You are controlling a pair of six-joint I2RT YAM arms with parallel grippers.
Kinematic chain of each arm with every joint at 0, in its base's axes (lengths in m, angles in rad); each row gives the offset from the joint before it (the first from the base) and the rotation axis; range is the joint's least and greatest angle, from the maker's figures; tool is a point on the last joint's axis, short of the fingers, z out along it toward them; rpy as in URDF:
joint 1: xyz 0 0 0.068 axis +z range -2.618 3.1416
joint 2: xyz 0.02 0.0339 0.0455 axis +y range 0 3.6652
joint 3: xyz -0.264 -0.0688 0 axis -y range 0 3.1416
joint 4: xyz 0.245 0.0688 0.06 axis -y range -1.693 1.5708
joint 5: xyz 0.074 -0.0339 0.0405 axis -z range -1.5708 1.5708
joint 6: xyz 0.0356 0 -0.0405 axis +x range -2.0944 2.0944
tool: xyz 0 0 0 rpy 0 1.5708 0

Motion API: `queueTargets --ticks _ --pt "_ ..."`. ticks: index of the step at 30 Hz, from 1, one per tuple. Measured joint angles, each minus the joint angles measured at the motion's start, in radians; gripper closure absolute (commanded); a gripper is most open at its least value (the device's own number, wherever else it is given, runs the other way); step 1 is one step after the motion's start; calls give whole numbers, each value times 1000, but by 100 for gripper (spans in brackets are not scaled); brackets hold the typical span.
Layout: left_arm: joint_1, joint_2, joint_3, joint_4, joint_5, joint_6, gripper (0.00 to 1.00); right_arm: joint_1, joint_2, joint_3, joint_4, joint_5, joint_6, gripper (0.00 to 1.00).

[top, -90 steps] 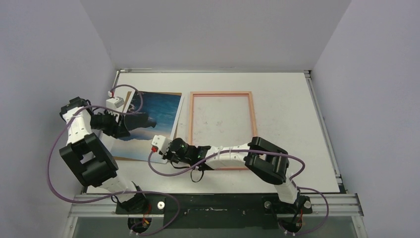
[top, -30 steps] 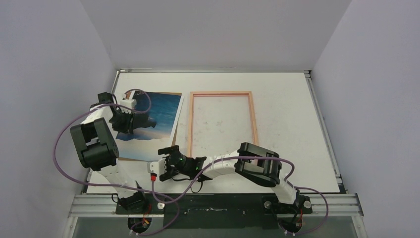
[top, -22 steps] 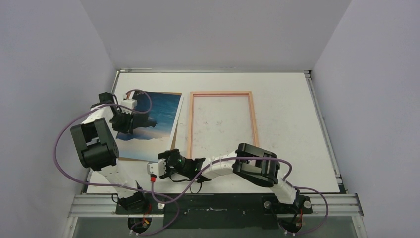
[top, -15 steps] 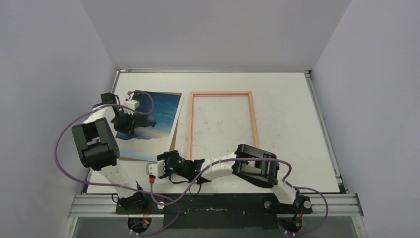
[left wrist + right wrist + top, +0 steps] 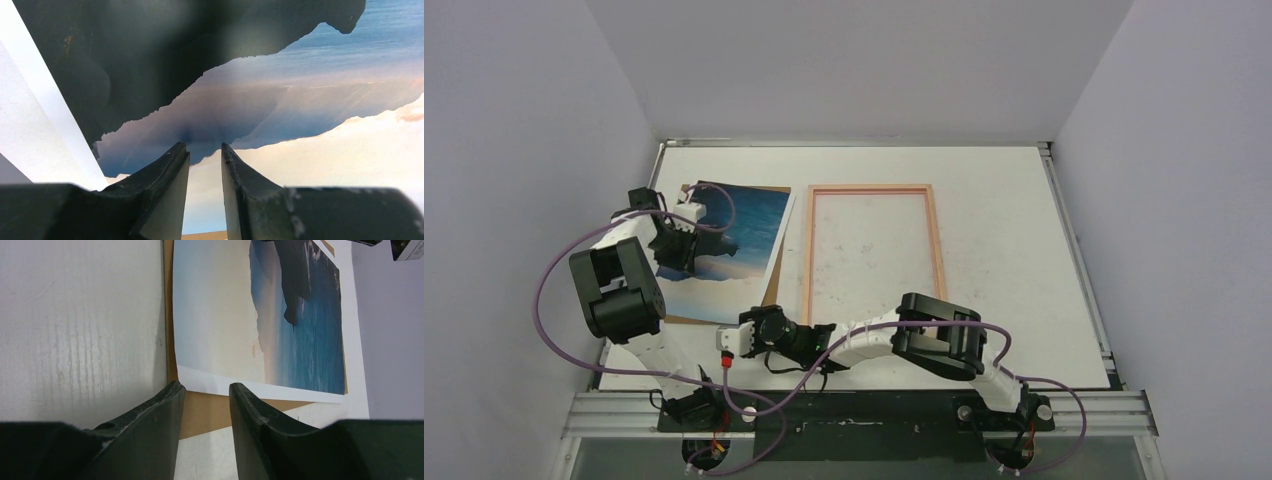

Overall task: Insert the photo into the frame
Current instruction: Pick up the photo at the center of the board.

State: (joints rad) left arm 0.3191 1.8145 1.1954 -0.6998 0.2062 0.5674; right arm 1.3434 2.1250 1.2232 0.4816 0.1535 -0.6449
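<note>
Lying flat at the left of the table point(image 5: 1004, 250), the photo point(image 5: 744, 235) showed deep blue sky, a dark jagged cloud mass and pale cream cloud at its near end. It rested on a brown backing board point(image 5: 200, 412), whose edge showed along the near side. Just to its right lay the frame point(image 5: 808, 255), its thin pink rails enclosing only tabletop. The left gripper point(image 5: 202, 147) pointed at the photo near its left edge, jaws a narrow slit apart with nothing between. The right gripper point(image 5: 206, 385), jaws likewise narrow, sat at the board's near right corner; whether it pinched the board could not be told.
</note>
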Motion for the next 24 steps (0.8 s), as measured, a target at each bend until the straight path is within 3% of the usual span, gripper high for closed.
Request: queueTargets --ticks 5,8,16,18,24 --pt "0 0 0 -8 0 6 72 0 14 18 7 0 2 59" --pt "0 0 0 -15 2 11 73 0 28 27 14 1 0 53" --pt "0 10 0 -40 13 18 74 0 33 32 53 21 -11 53" --pt "0 15 0 -47 16 20 75 1 36 32 72 31 -19 55" --pt "-2 18 3 -57 23 25 75 12 84 39 164 64 -49 74"
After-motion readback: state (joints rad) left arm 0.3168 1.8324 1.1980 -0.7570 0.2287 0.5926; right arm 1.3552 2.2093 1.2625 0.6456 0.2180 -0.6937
